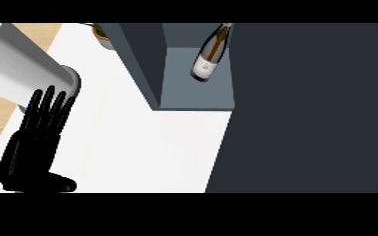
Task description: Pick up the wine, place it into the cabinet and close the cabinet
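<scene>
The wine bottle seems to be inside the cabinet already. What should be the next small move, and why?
Probably begin closing the cabinet: bring a robot hand to the edge of the dark panel, which looks like the open door. The wine bottle sits inside the cabinet and nothing holds it. The left robot hand rests open at the view's left, apart from both.

Cabinet (198, 98): at the far part of the counter (148, 145), open toward the near side.
Wine (210, 55): inside the cabinet, on its floor, close to its right side.
Panel (303, 105): against the cabinet's right edge, reaching toward the near side.
Potted plant (101, 36): beyond the cabinet's left wall, partly hidden by it.
Left hand (37, 130): well left of the cabinet, nearer than it, over the counter's left edge.
</scene>
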### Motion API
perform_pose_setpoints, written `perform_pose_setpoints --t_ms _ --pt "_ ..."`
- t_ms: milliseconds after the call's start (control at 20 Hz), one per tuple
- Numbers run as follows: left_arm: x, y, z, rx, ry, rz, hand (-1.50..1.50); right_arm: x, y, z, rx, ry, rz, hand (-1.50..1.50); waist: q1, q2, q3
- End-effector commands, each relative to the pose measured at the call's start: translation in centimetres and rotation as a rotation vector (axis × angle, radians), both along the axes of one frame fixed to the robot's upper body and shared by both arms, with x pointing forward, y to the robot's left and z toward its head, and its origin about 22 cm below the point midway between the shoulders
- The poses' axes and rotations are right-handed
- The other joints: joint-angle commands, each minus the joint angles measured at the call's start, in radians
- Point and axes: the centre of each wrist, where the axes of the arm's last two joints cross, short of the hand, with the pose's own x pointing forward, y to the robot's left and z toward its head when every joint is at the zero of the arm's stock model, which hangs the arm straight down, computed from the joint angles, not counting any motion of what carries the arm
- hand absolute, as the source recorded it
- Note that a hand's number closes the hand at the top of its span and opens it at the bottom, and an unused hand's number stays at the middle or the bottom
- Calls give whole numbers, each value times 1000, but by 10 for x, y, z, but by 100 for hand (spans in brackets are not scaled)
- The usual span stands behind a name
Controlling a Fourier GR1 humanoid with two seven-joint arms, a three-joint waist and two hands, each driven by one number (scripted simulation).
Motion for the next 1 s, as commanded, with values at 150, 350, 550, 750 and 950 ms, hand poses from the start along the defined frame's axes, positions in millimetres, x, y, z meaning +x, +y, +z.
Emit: perform_pose_setpoints --t_ms 150,350,550,750,950 --pt "-11 29 7 9 -7 1 -150 -16 19 34 207 31 64 150 16 1 -2" --pt "1 37 14 4 -18 -16 -150 -11 21 37 214 10 110 150 18 6 -3" --pt "2 42 16 4 -19 -32 -150 -2 28 30 221 4 112 150 39 9 -4" --pt "9 47 20 19 -35 -29 -150 4 27 37 208 -2 139 150 47 14 -6" --pt "6 51 14 5 -24 -33 -150 24 36 30 188 -9 115 150 68 18 -6"
